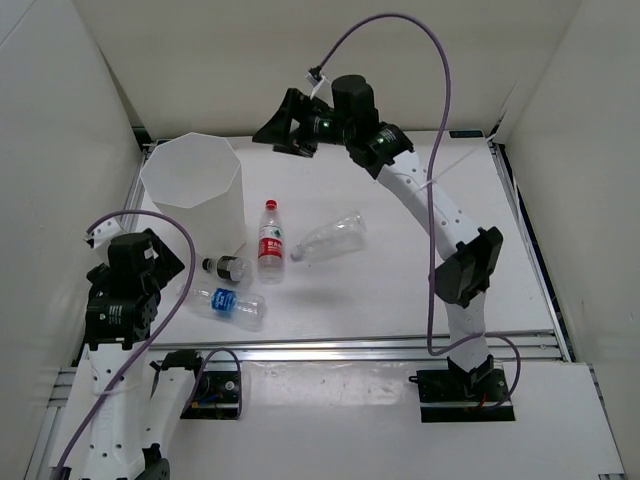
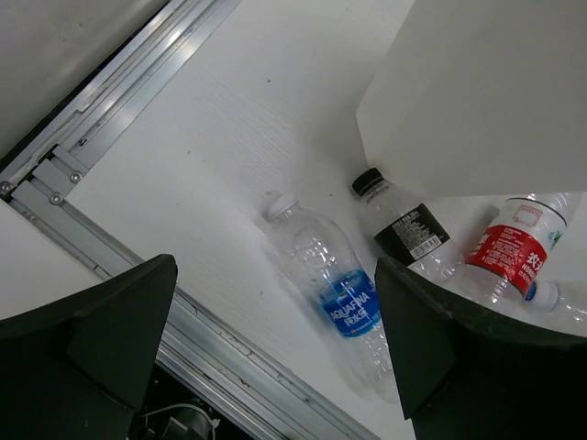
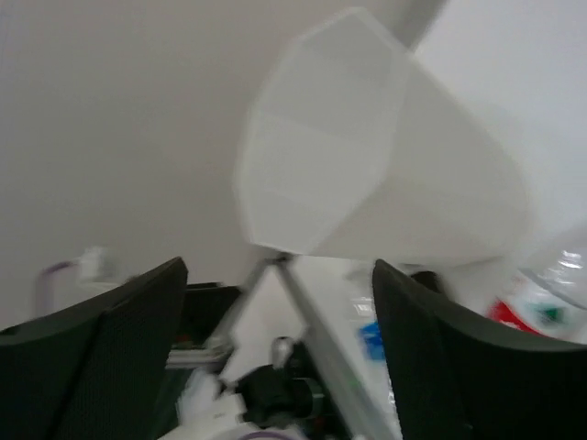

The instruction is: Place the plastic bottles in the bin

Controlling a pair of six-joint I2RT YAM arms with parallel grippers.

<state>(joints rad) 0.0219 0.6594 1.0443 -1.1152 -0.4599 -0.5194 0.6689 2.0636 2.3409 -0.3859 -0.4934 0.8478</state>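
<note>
Bin (image 1: 192, 185): we see it upright, far left on the worktop (image 1: 400, 290).
Bottles: red-capped bottle (image 1: 271, 242), unlabelled bottle (image 1: 332, 236), black-capped bottle (image 1: 226, 267) and blue-labelled bottle (image 1: 233, 305) lie beside it.
Left hand (image 1: 158, 262): fingers apart, near them.
Right hand (image 1: 285, 125): fingers apart, raised.

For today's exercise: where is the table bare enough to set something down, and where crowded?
Bare: the table between the unlabelled bottle and the right arm. Crowded: the plastic bottles clustered beside the bin.

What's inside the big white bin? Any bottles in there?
Nothing shows inside the bin, only white walls; its very bottom is hard to see. The red-label bottle, blue-label bottle, black-cap bottle and plain bottle all lie outside on the table.
</note>
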